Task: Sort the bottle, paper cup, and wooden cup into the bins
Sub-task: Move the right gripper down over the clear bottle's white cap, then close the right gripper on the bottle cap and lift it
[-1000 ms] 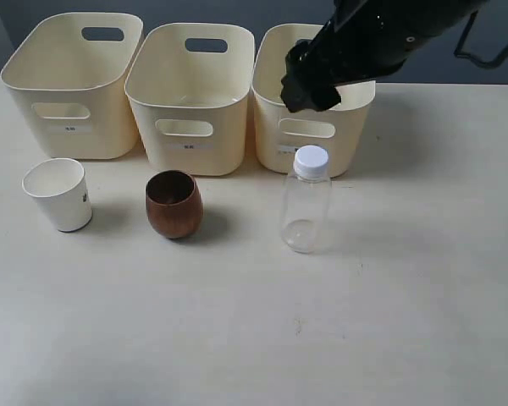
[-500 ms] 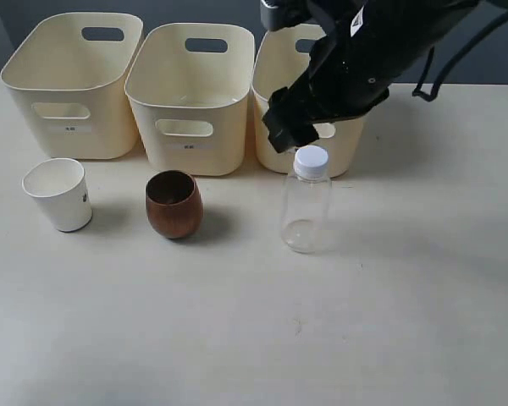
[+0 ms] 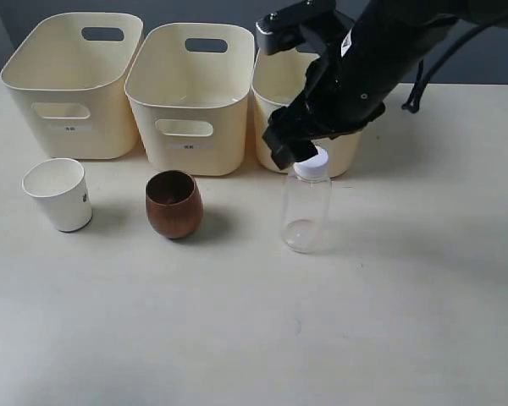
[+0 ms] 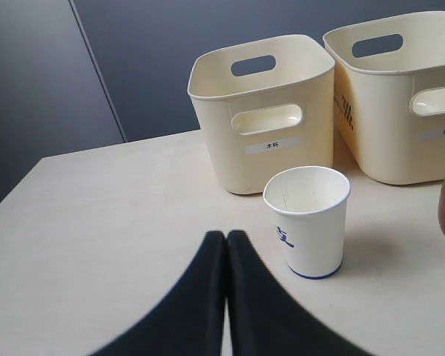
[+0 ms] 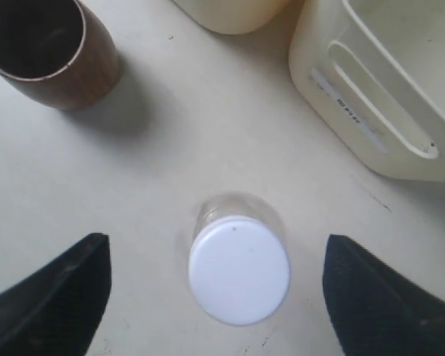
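Note:
The clear bottle (image 3: 306, 211) stands upright in front of the right bin (image 3: 275, 85). My right gripper (image 3: 295, 152) hangs just above its white cap (image 5: 239, 268), open. In the right wrist view the two fingers (image 5: 59, 297) stand wide on either side of the cap and touch nothing. The wooden cup (image 3: 173, 203) stands left of the bottle, and the white paper cup (image 3: 57, 193) stands further left. My left gripper (image 4: 226, 241) is shut and empty, held well above the table, short of the paper cup (image 4: 309, 219). The exterior view does not show the left gripper.
Three cream bins line the back of the table: the left bin (image 3: 102, 127), the middle bin (image 3: 229, 144) and the right one. All three look empty. The right arm partly covers the right bin. The wooden cup (image 5: 48, 52) is well apart from the bottle.
My right arm has come down and to the left, from over the right bin to just above the bottle's cap. The cups, bottle and bins have not moved.

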{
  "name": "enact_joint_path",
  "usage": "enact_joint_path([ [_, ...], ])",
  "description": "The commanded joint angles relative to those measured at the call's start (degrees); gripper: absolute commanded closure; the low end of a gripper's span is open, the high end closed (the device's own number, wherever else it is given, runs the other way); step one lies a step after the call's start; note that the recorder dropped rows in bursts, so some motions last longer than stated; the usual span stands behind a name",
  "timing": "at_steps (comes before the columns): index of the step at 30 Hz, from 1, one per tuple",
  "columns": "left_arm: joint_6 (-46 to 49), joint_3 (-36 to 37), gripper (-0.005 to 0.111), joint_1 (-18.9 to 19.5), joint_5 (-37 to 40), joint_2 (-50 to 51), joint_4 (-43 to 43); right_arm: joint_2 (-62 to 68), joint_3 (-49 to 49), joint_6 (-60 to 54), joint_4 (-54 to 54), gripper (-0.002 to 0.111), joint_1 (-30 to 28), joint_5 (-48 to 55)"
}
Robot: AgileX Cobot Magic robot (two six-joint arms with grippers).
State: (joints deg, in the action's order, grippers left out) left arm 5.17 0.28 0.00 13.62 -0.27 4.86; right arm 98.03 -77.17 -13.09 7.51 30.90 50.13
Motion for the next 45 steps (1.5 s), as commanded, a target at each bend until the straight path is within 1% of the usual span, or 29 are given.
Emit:
enact_joint_path([
  [1,-0.1,-0.3,0.107,-0.3,-0.3,0.3,-0.2,0.9,-0.3,1.1,-1.7,0.033,-0.1,0.5],
  [8,-0.1,-0.3,0.107,-0.3,-0.3,0.3,-0.2,1.8,-0.3,2.6,-3.4,0.033,-0.1,0.5],
  [12,-0.1,-0.3,0.107,-0.3,-0.3,0.3,-0.2,1.8,-0.3,2.6,-3.5,0.037,-0.1,0.1],
  [35,-0.1,-0.3,0.107,-0.3,-0.3,0.3,-0.2,2.9,-0.3,2.6,-3.4,0.037,-0.1,0.5],
  [37,-0.1,-0.3,0.107,-0.3,-0.3,0.3,-0.2,2.9,-0.3,2.6,-3.4,0.044,-0.1,0.5],
  [38,-0.1,-0.3,0.107,-0.3,-0.3,0.3,-0.2,2.9,-0.3,2.6,-3.4,0.051,-0.1,0.6],
  [41,-0.1,-0.3,0.107,-0.3,-0.3,0.3,-0.2,2.9,-0.3,2.6,-3.4,0.083,-0.1,1.1],
  [42,-0.1,-0.3,0.107,-0.3,-0.3,0.3,-0.2,2.9,-0.3,2.2,-3.4,0.098,-0.1,1.1],
  [43,-0.1,-0.3,0.107,-0.3,-0.3,0.3,-0.2,2.9,-0.3,1.7,-3.4,0.108,-0.1,1.1],
  [45,-0.1,-0.3,0.107,-0.3,-0.3,0.3,-0.2,2.9,-0.3,1.0,-3.3,0.107,-0.1,1.1],
])
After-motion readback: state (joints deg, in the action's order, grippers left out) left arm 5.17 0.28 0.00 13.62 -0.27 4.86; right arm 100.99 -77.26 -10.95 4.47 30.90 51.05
